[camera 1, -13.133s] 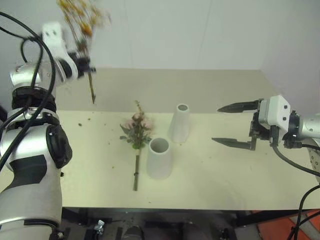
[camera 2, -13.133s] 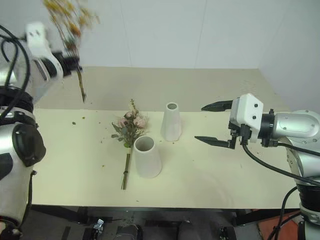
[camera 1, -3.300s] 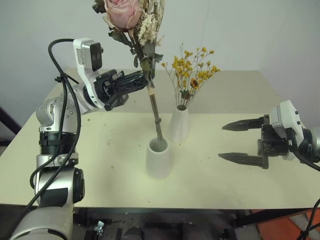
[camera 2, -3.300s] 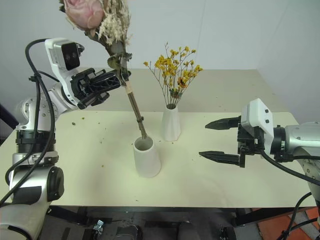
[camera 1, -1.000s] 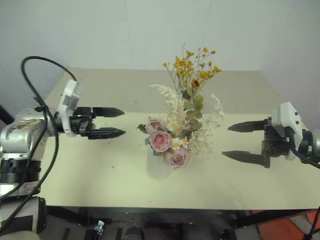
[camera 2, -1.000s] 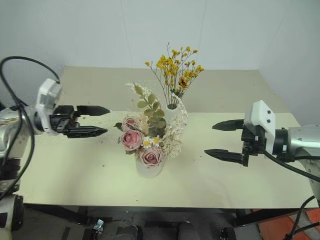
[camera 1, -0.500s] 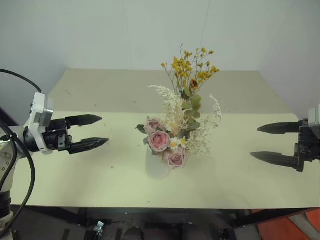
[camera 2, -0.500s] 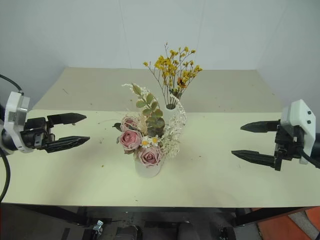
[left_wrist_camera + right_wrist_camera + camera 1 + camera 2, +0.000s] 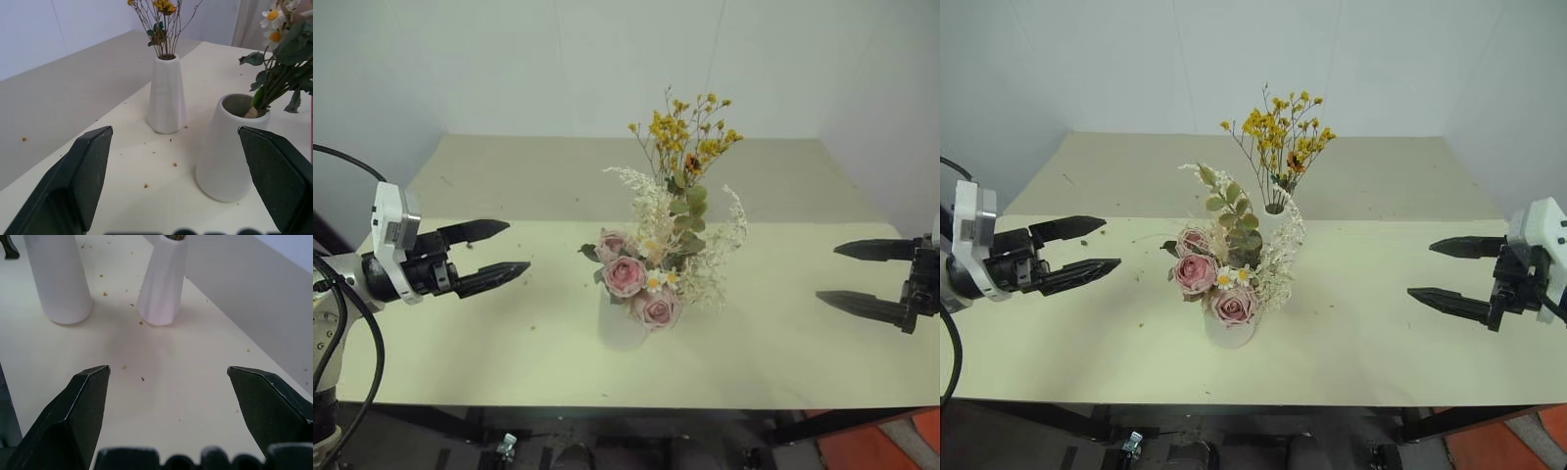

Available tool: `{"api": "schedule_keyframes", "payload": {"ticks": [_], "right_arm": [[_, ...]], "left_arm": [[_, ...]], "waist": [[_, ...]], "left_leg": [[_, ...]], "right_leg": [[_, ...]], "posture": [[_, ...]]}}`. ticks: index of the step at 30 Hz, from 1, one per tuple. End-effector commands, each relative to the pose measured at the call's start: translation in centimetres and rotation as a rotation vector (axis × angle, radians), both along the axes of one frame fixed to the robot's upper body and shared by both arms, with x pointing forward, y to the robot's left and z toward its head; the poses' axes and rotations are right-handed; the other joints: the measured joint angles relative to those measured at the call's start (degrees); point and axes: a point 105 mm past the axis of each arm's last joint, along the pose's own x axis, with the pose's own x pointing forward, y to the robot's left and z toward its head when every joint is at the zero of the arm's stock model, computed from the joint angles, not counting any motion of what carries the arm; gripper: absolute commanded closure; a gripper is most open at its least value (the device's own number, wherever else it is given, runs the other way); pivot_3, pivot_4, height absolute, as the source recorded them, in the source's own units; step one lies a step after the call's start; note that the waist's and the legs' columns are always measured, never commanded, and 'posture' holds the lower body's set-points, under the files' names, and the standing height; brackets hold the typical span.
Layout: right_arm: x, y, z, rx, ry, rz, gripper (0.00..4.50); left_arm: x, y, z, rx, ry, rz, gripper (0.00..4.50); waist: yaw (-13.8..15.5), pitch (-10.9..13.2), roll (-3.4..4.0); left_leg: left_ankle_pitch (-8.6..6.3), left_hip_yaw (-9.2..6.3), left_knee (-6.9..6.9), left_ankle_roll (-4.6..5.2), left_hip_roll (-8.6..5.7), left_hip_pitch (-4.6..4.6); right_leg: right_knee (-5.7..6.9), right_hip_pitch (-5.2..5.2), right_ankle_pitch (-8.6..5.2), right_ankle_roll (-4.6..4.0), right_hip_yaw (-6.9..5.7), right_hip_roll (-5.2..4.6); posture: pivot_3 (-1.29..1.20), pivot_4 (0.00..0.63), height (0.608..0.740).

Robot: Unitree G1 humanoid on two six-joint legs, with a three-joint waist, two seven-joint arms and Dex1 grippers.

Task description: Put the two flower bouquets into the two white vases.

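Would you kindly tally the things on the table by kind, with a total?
White vases: 2, the slim one and the wider one.
Flower bouquets: 2, the yellow spray and the pink rose bunch, one standing in each vase.
Total: 4.

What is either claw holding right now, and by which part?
Nothing. The left claw and right claw are both open and empty, well apart from the rose bouquet and yellow spray standing in their vases.

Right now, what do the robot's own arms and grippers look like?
Each gripper has two long, tapered black fingers. The left gripper sits on a black wrist carrying a white boxy block, with black cables looping behind. The right gripper has a similar white block.
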Motion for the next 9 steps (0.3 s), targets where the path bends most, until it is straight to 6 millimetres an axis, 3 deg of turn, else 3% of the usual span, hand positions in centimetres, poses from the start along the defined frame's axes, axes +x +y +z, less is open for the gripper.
{"api": "schedule_keyframes", "payload": {"ticks": [1, 9], "right_arm": [[-0.36, -0.51, 1.82, -0.022, -0.106, -0.014, 0.0], [-0.34, -0.27, 1.43, -0.045, -0.201, -0.011, 0.0]], "left_arm": [[-0.28, 0.35, 1.52, -0.001, -0.071, 0.018, 0.02], [0.06, 0.17, 1.93, 0.01, -0.076, -0.02, 0.02]], "waist": [[0.0, 0.0, 0.01], [0.0, 0.0, 0.0]], "left_leg": [[0.0, 0.03, 0.0, 0.0, 0.0, 0.01], [0.0, 0.03, 0.0, 0.0, 0.0, 0.01]], "right_leg": [[0.0, 0.0, 0.0, 0.0, 0.02, 0.0], [-0.01, 0.0, 0.0, -0.01, 0.02, 0.0]], "posture": [[0.0, 0.15, 0.74], [0.0, 0.15, 0.74]]}}
